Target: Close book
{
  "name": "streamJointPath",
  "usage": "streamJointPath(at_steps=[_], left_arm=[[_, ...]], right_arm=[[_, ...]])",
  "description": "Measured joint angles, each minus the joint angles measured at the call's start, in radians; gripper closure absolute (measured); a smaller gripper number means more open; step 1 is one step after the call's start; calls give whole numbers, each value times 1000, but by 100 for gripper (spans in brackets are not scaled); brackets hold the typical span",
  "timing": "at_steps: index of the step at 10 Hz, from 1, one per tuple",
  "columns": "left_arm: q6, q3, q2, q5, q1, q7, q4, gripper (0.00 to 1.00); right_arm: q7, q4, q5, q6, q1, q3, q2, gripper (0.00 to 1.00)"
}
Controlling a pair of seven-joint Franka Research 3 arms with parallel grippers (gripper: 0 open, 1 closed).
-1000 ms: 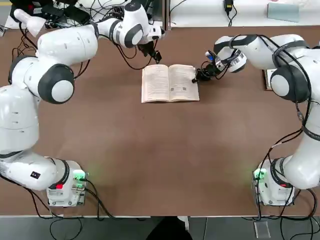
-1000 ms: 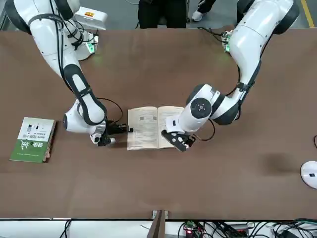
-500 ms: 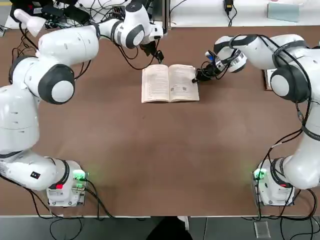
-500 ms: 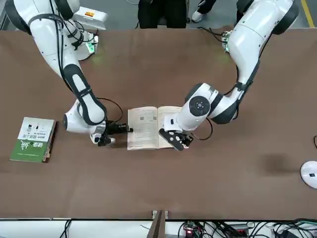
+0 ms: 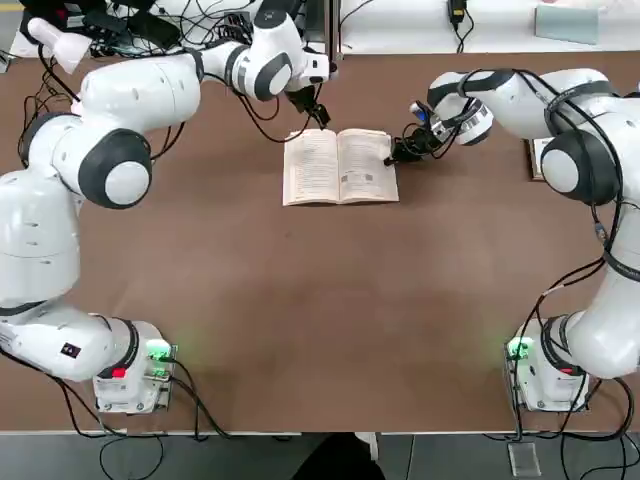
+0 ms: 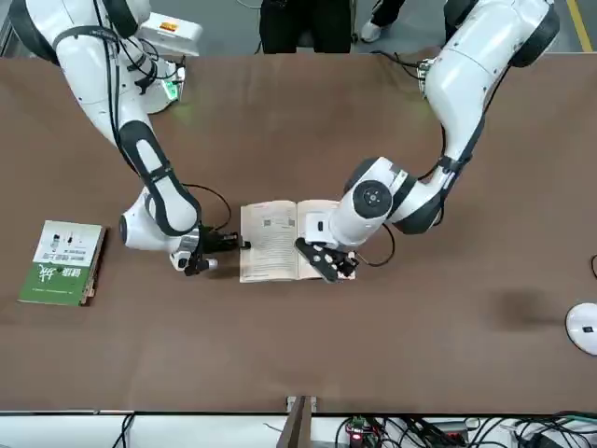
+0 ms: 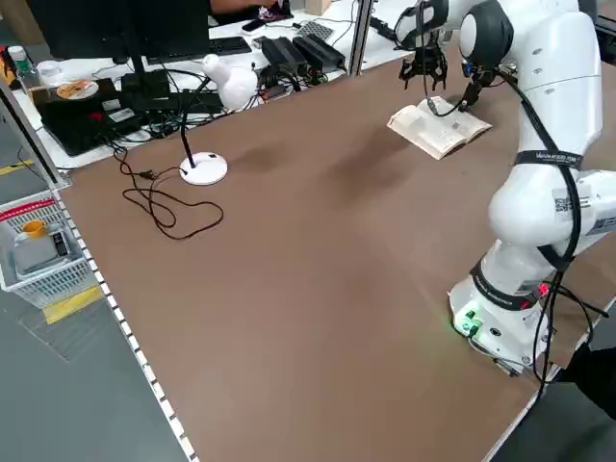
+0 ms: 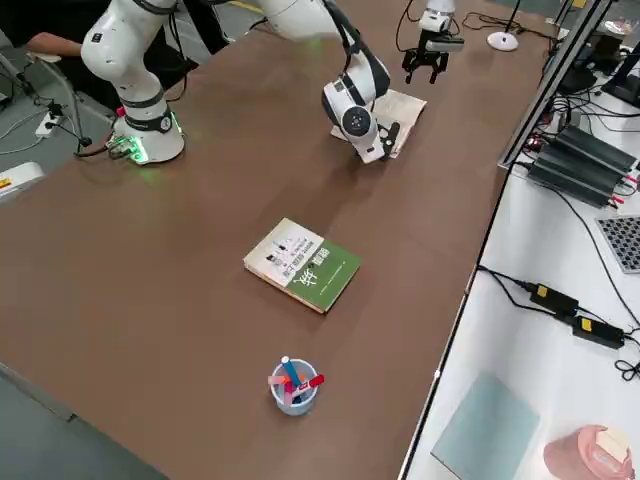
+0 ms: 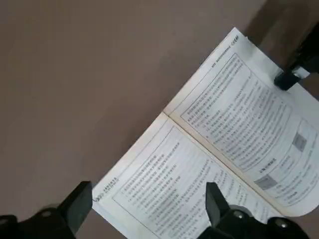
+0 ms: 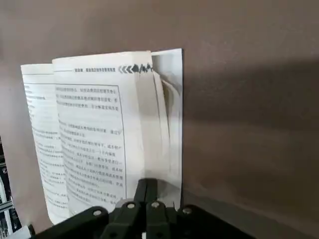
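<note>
The book (image 5: 340, 167) lies open and flat at the far middle of the table (image 5: 300, 310), cream text pages up. My left gripper (image 5: 313, 112) hovers open well above the book's far edge, over its left page; in the left wrist view its fingers (image 9: 81, 205) stand wide apart over the pages (image 9: 224, 144). My right gripper (image 5: 393, 155) is shut, low at the book's right outer edge. In the right wrist view its closed tips (image 10: 147, 188) touch that edge, where a few pages (image 10: 159, 119) fan up slightly.
A green-and-white book (image 6: 63, 263) lies near the table's right end, with a cup of pens (image 8: 293, 385) beyond it. A white round base with a cable (image 7: 204, 168) sits at the left end. A person stands at the table's near side (image 6: 298, 23).
My left gripper has slid a little along the book's far edge toward the spine. The right gripper and the book have not moved.
</note>
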Motion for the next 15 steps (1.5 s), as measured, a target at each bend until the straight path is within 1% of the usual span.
streamJointPath(at_steps=[3,6,7,12,15], left_arm=[[33,1,15,-11,6,52,0,0],[60,1,31,-21,6,58,0,0],[71,1,37,-41,7,66,1,0],[100,2,70,-206,18,178,3,0],[104,2,100,-239,30,246,25,0]], right_arm=[[-3,0,0,0,0,0,0,99],[-4,0,0,0,0,0,0,99],[-4,0,0,0,0,0,0,99],[-5,0,0,0,0,0,0,99],[-5,0,0,0,0,0,0,99]])
